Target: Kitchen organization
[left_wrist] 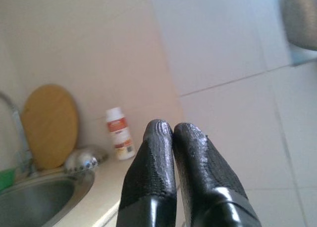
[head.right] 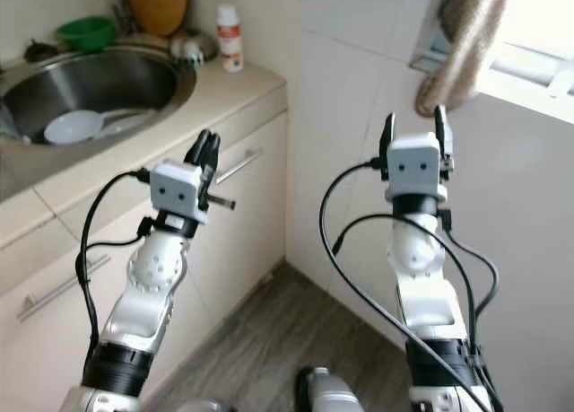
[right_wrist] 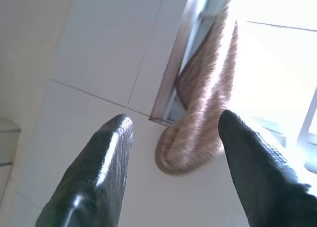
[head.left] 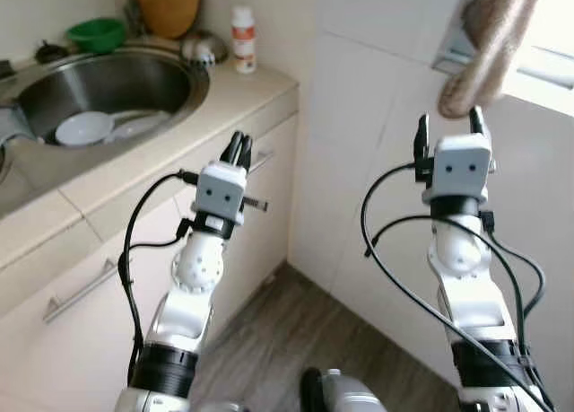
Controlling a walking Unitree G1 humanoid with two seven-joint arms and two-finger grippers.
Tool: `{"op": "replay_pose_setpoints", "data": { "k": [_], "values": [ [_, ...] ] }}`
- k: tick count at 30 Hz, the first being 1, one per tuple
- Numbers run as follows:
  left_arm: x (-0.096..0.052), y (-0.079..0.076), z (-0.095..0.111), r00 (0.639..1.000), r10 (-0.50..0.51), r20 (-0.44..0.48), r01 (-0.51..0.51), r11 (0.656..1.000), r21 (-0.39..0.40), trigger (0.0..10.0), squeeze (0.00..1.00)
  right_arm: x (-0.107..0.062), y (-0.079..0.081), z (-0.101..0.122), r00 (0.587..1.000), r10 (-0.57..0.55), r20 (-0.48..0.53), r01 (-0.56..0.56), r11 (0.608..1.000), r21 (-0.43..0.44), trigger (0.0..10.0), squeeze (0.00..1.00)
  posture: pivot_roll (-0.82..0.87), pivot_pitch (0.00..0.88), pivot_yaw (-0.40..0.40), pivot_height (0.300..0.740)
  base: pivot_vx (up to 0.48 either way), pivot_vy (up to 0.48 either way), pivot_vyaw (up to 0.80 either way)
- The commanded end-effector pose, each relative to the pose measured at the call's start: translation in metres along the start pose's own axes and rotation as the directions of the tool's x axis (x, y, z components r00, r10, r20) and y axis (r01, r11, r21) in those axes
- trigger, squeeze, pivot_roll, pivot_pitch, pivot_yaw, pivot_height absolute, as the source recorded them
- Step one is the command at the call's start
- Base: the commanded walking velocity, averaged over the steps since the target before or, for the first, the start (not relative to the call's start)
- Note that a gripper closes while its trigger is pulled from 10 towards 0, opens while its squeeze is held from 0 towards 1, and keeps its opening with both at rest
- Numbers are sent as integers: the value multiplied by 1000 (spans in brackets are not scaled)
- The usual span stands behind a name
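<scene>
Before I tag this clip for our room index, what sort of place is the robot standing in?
Most likely a home kitchen corner. A round steel sink holding a white bowl is set in a beige counter over handled cabinets, with a wooden cutting board leaning on the tiled wall.

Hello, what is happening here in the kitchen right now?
The robot stands in a kitchen corner with both arms raised and holds nothing. Its right gripper, fingers open, is raised just below the brown fuzzy towel hanging at the window, not touching it. Its left gripper, fingers shut, is raised in front of the beige counter. White dishes lie in the round steel sink, and a white bottle with an orange label stands to the right of it.
</scene>
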State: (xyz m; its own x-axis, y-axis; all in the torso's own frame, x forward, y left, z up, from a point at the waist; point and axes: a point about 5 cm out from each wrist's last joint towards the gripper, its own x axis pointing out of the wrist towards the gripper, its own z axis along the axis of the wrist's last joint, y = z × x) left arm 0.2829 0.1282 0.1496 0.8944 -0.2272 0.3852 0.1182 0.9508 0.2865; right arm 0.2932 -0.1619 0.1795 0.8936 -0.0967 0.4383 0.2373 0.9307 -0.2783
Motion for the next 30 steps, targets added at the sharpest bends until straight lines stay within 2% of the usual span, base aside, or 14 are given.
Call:
{"op": "replay_pose_setpoints", "data": {
  "k": [1, 5, 7, 12, 23, 30],
  "values": [
    [3, -2, 6, 999, -8, 32, 8, 1000, 2, 10000, 0, 2, -3, 1, 1000, -4, 11, 4, 1000, -19, 10000, 0, 144, 0, -20, 740, 0, 0, -800],
    [4, -3, 3, 1000, -17, 7, 17, 1000, 17, 10000, 0, 2, -3, 1, 1000, -1, 11, 2, 1000, -20, 10000, 0, 146, 0, -21, 740, 0, 0, -800],
    [4, -3, 2, 1000, -20, 0, 20, 999, 37, 10000, 0, 2, -2, 1, 1000, 0, 12, 0, 1000, -21, 10000, 0, 147, 0, -22, 740, 0, -480, -800],
    [3, -3, 2, 1000, -13, 7, 13, 1000, 20, 10000, 0, 2, -1, 1, 1000, 1, 14, -1, 1000, -21, 10000, 0, 148, 0, -22, 740, 0, -480, -800],
    [1, -4, 1, 1000, -20, -1, 20, 999, 25, 10000, 0, 2, -1, 1, 1000, -2, 11, 2, 1000, -27, 10000, 0, 150, 0, -20, 740, 0, 0, -800],
    [1, -4, 1, 1000, -19, -5, 19, 999, 27, 10000, 0, 2, -2, 0, 1000, -3, 6, 3, 999, -40, 10000, 0, 149, 0, -21, 740, 0, -455, -800]
  ]
}}
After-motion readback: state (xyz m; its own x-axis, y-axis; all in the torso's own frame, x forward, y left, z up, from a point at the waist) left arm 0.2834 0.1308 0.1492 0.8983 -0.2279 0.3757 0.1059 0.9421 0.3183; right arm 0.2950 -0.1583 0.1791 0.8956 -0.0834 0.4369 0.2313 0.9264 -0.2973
